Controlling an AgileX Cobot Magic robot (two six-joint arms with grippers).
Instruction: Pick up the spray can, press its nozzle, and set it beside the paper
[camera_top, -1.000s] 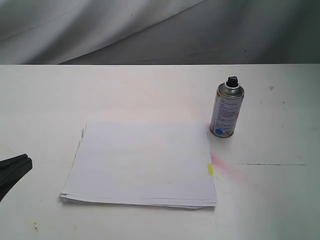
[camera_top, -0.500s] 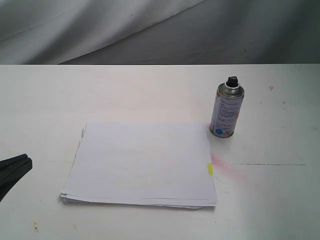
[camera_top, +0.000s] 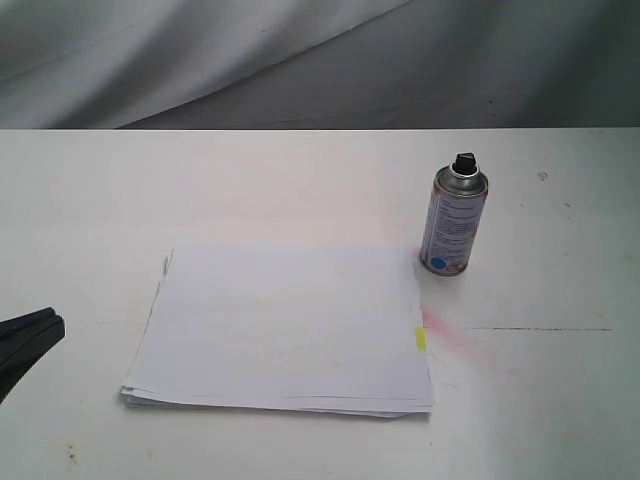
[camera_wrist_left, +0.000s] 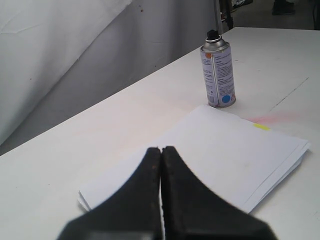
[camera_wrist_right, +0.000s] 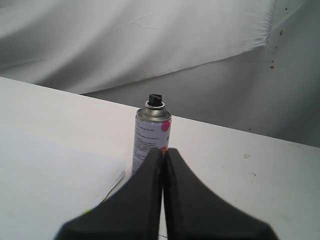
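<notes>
The silver spray can (camera_top: 454, 226) stands upright on the white table, just past the paper's far right corner, its black nozzle (camera_top: 464, 162) on top. The paper (camera_top: 285, 325) lies flat as a white stack with a yellow tab (camera_top: 420, 339) on its right edge. My left gripper (camera_top: 30, 335) shows only as a black tip at the left edge, shut and empty, well left of the paper. The left wrist view has the left gripper (camera_wrist_left: 161, 150) pointing across the paper (camera_wrist_left: 225, 155), far from the can (camera_wrist_left: 217, 75). My right gripper (camera_wrist_right: 163, 151) is shut, empty, short of the can (camera_wrist_right: 149, 137); it is outside the exterior view.
A pink stain (camera_top: 455, 338) marks the table right of the paper, beside a thin dark line (camera_top: 540, 329). Grey-white cloth (camera_top: 300, 60) hangs behind the table's far edge. Bare tabletop (camera_top: 200, 185) lies beyond the paper and right of the can.
</notes>
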